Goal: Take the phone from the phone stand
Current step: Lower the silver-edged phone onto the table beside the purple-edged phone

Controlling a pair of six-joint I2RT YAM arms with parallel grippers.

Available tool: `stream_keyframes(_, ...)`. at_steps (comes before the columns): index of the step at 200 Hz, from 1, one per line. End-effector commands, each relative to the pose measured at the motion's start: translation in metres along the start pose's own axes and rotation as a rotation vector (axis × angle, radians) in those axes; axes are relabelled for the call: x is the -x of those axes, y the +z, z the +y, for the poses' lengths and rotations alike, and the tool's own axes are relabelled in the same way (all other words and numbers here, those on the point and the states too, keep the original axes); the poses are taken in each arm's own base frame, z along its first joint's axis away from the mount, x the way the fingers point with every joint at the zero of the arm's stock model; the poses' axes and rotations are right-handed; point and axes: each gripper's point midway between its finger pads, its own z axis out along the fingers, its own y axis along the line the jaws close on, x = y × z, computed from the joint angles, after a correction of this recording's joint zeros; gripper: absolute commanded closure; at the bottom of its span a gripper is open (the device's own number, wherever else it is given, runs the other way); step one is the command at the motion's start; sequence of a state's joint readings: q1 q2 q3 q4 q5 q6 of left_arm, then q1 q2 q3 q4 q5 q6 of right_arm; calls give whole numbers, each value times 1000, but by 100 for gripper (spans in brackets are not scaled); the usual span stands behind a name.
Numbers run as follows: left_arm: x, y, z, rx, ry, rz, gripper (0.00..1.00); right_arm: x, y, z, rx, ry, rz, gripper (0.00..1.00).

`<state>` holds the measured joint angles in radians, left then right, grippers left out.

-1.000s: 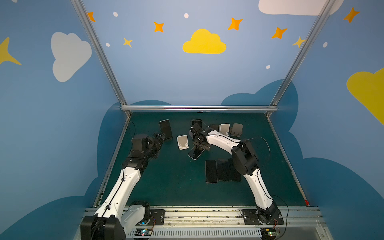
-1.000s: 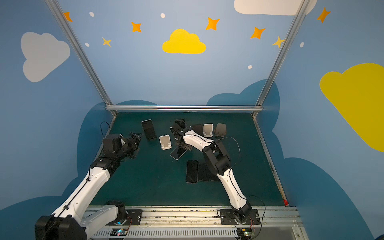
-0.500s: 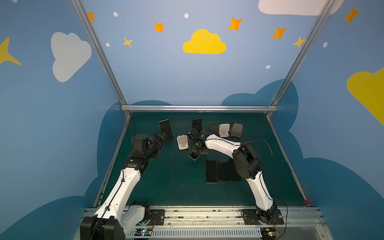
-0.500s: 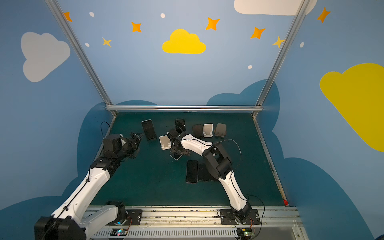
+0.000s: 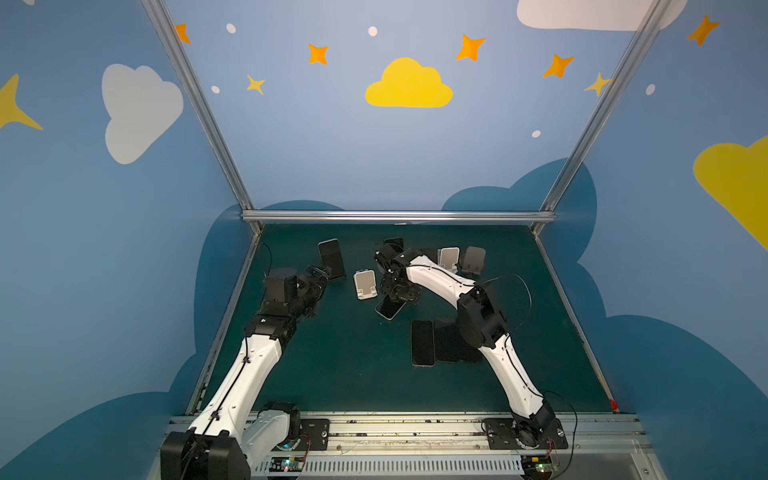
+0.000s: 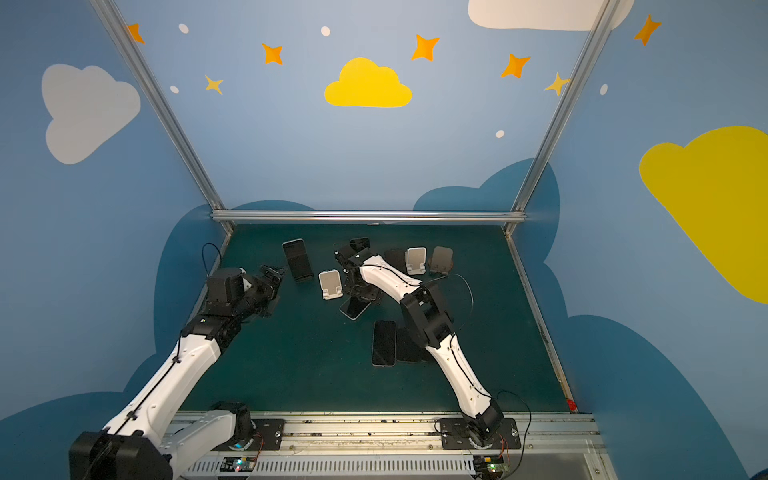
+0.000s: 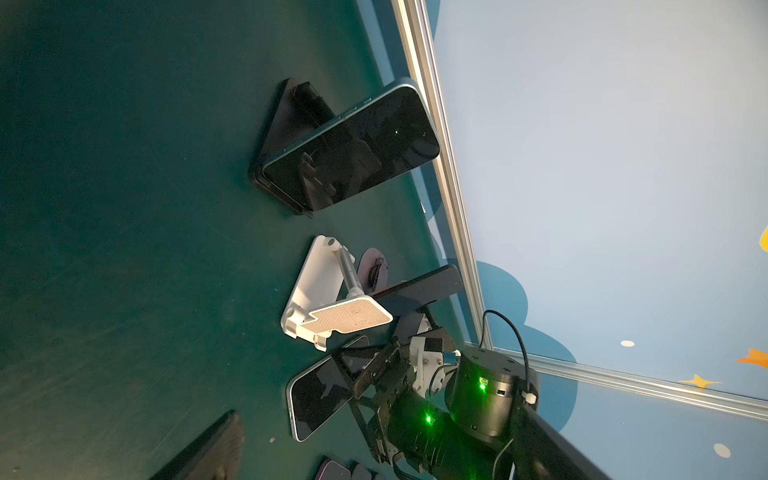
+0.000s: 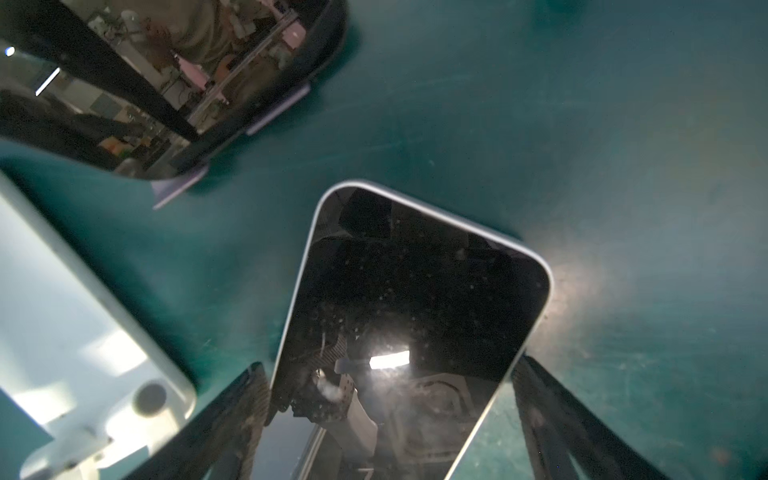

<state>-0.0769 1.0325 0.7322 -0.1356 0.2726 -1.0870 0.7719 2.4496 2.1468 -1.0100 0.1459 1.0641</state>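
Observation:
A dark phone (image 5: 331, 256) leans upright on a black phone stand (image 7: 286, 124) at the back left; the left wrist view shows its screen (image 7: 353, 149). My left gripper (image 5: 321, 275) hovers open just in front of it, touching nothing. A second phone (image 5: 390, 308) lies flat on the mat beside an empty white stand (image 5: 365, 284). My right gripper (image 5: 397, 293) stands open over that phone. In the right wrist view its fingers (image 8: 232, 415) flank the phone (image 8: 415, 311), with a gap on one side.
A black stand (image 5: 394, 243), a white stand (image 5: 449, 257) and a grey stand (image 5: 474, 259) line the back. A phone (image 5: 422, 343) and darker ones (image 5: 451, 340) lie flat under the right forearm. Metal rails bound the green mat (image 5: 332, 365).
My right gripper has shifted over the phone, which still lies flat by the white stand. The left arm has not moved.

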Motion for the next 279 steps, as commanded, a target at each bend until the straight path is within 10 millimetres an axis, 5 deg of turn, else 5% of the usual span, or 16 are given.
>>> stream_keyframes(1,1,1,3,9,17,-12,0,-15,18,-22,-88,53,58,8)
stream_keyframes(93,1,-2,1,-3,13,-14,0,-17,32,-33,-181,42,126,8)
stream_keyframes(129,1,-1,1,-3,14,-14,0,-33,40,-39,-200,-34,182,14)
stream_keyframes(212,0,1,0,-7,13,-3,0,-58,4,-38,-123,-244,108,25)
stream_keyframes(279,1,0,1,-5,21,-13,0,-99,2,-33,-118,-443,117,28)
